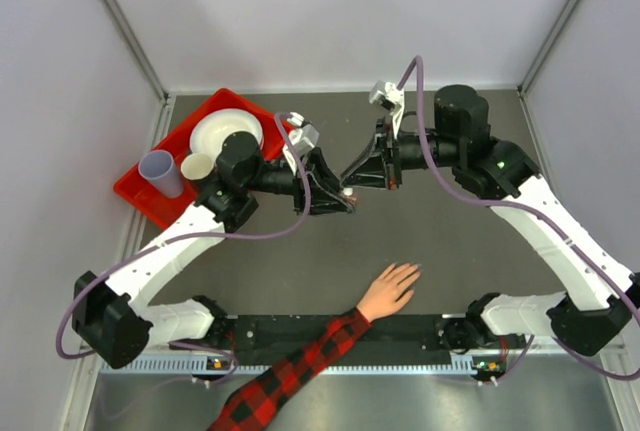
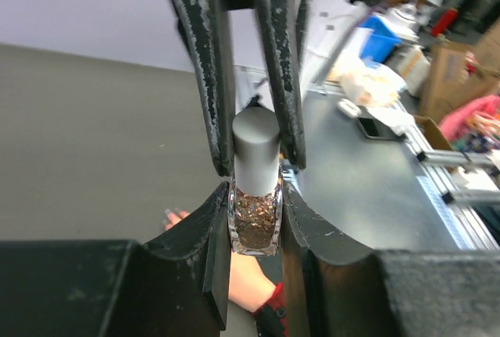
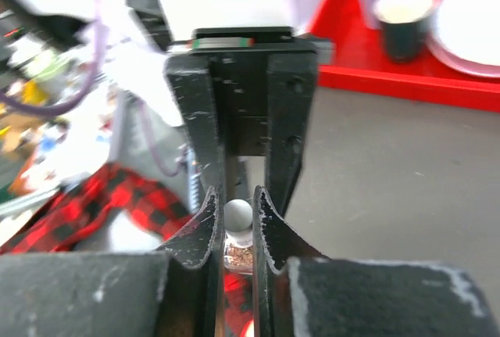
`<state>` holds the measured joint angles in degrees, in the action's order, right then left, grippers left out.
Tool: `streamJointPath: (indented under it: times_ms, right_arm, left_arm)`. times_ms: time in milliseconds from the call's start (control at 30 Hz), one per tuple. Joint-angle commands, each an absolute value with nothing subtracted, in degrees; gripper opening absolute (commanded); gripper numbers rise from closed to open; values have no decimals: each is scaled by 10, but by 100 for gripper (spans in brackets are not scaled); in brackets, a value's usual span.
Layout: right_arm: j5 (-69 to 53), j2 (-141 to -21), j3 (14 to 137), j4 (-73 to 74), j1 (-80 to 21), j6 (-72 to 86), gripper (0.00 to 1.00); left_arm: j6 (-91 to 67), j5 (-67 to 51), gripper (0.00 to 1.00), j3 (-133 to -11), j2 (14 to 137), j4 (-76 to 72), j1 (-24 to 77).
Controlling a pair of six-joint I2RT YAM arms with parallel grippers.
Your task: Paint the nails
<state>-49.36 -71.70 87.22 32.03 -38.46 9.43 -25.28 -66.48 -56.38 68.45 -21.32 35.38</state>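
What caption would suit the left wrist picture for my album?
Glittery polish bottle held by the left end effector, its silver cap clamped by the right end effector.

The tiny pale nails [image 1: 412,271] of the peach-coloured hand [image 1: 390,291] are appearing too small to judge from above, and the red-and-black plaid sleeve [image 1: 300,361] is being cut by the bottom edge.
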Motion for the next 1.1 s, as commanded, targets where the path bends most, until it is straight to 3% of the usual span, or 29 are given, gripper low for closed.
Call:
streamJointPath:
  times_ms: [0, 67, 100, 167, 200, 300, 367, 533, 567, 600, 667, 700, 767, 867, 1067]
  right_arm:
    - [-345, -661, 832, 294, -402, 101, 0]
    - [-189, -643, 817, 298, -487, 98, 0]
    - [-5, -636, 814, 299, -530, 106, 0]
    - [189, -639, 813, 310, -639, 139, 0]
    - [344, -645, 819, 330, -665, 209, 0]
    - [539, -706, 877, 451, -752, 367, 0]
    - [575, -762, 923, 511, -780, 403, 0]
    - [552, -779, 942, 480, -780, 393, 0]
    - [542, -775, 945, 471, -780, 377, 6]
    - [526, -776, 951, 468, -779, 347, 23]
    - [491, -766, 953, 435, -775, 283, 39]
    - [453, -759, 951, 420, -774, 217, 57]
    - [436, -745, 947, 408, -768, 176, 69]
    - [297, -715, 950, 424, -711, 112, 72]
    - [-212, -650, 887, 377, -512, 55, 73]
  left_arm:
    - [-163, -489, 0, -605, 674, -100, 346]
    - [-147, -418, 0, -616, 677, -70, 347]
    - [-141, -398, 0, -620, 678, -52, 346]
    - [-137, -326, 0, -622, 674, -39, 346]
    - [-134, -313, 0, -621, 672, -40, 346]
    - [-131, -261, 0, -614, 664, -39, 347]
    - [-132, -256, 0, -606, 660, -45, 346]
    - [-132, -264, 0, -596, 659, -48, 346]
    - [-128, -276, 0, -595, 658, -48, 347]
    - [-128, -288, 0, -594, 659, -51, 346]
    - [-127, -318, 0, -593, 660, -58, 347]
    - [-124, -357, 0, -594, 662, -59, 346]
    - [-123, -395, 0, -599, 666, -59, 346]
    - [-128, -478, 0, -604, 672, -68, 346]
    - [-220, -666, 0, -593, 690, -169, 347]
